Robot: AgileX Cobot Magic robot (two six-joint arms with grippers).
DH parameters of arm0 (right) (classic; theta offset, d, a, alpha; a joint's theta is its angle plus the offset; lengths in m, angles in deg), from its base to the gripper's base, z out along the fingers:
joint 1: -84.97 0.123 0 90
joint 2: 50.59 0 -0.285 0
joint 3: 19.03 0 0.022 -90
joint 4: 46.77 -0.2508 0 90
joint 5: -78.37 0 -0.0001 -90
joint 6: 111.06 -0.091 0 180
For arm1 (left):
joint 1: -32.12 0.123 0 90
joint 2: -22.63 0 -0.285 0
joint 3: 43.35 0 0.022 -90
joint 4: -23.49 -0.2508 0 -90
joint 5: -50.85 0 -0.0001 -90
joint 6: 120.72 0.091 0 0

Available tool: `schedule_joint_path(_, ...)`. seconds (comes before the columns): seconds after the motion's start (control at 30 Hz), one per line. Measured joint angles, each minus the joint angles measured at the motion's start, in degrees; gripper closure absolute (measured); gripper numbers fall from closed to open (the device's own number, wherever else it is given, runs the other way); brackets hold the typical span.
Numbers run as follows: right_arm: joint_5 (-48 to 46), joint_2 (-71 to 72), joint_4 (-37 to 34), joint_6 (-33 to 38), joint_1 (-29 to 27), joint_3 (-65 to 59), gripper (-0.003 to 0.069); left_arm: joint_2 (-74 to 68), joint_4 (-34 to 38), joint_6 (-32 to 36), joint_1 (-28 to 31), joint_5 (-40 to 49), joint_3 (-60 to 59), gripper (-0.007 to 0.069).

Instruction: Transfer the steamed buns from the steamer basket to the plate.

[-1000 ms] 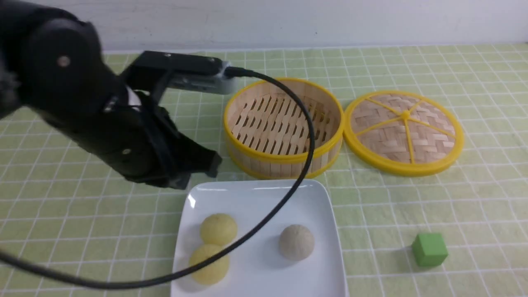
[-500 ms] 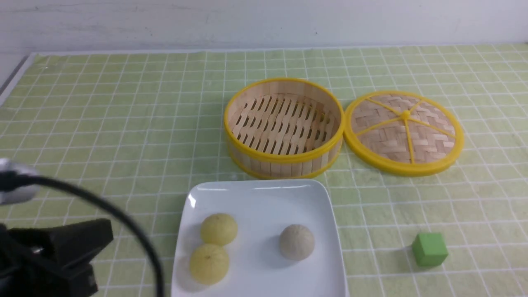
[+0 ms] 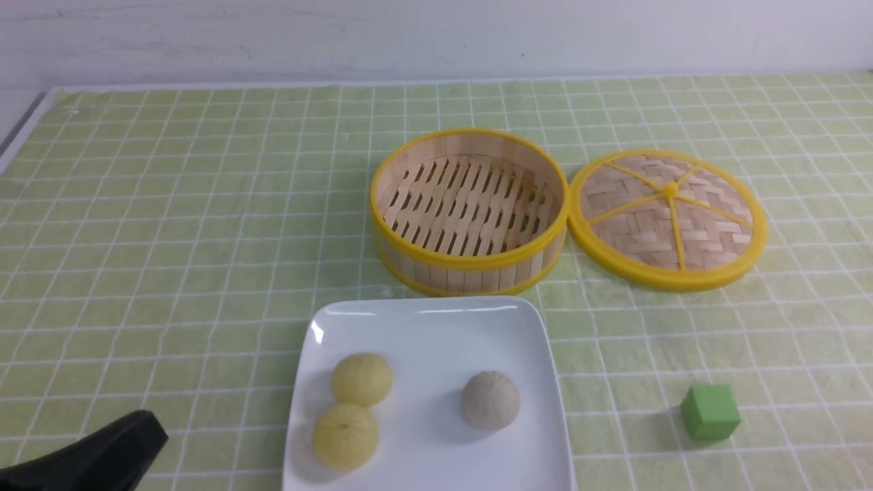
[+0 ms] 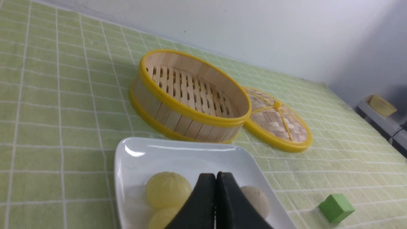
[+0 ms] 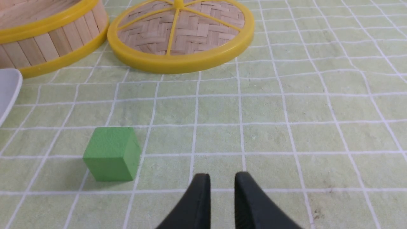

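The steamer basket [image 3: 470, 204] stands empty at the table's middle. The white plate [image 3: 436, 320] lies in front of it. It carries three steamed buns: two pale yellow ones [image 3: 361, 378] [image 3: 345, 435] and a grey-beige one [image 3: 490, 399]. My left gripper [image 4: 216, 175] is shut and empty, high at the near left, off the plate; only its tip [image 3: 102, 453] shows in the front view. The left wrist view shows the buns [image 4: 167, 189] on the plate [image 4: 127, 152] and the basket [image 4: 187, 95]. My right gripper [image 5: 221, 178] has a narrow gap between its jaws and holds nothing.
The woven lid [image 3: 668, 218] lies flat to the right of the basket, touching it. A green cube [image 3: 710, 412] sits right of the plate; it also shows in the right wrist view [image 5: 111, 154], close to my right gripper.
My left arm has pulled back from above the plate's far left corner, to the near left edge of view. The buns, plate and basket have not moved.
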Motion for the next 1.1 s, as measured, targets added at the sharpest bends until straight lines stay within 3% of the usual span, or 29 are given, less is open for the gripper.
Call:
schedule_joint_path(0.2, 0.0, 0.0, 0.0, 0.0, 0.0, 0.0, 0.0510, 0.0, -3.4, 3.8, 2.3, 0.5, -2.4, 0.0589)
schedule_joint_path(0.5, 0.0, 0.0, 0.0, 0.0, 0.0, 0.0, 0.0498, 1.1, -5.1, 16.4, 22.8, 1.7, -7.5, 0.0588)
schedule_joint_path(0.67, 0.0, 0.0, 0.0, 0.0, -0.2, 0.0, 0.0489, 6.1, -9.4, 17.1, 24.5, 6.1, -10.0, 0.0586)
schedule_joint_path(1.1, 0.0, 0.0, 0.0, 0.0, -0.2, 0.0, 0.0471, 8.6, -9.1, 15.3, 28.0, 8.9, -10.0, 0.0571)
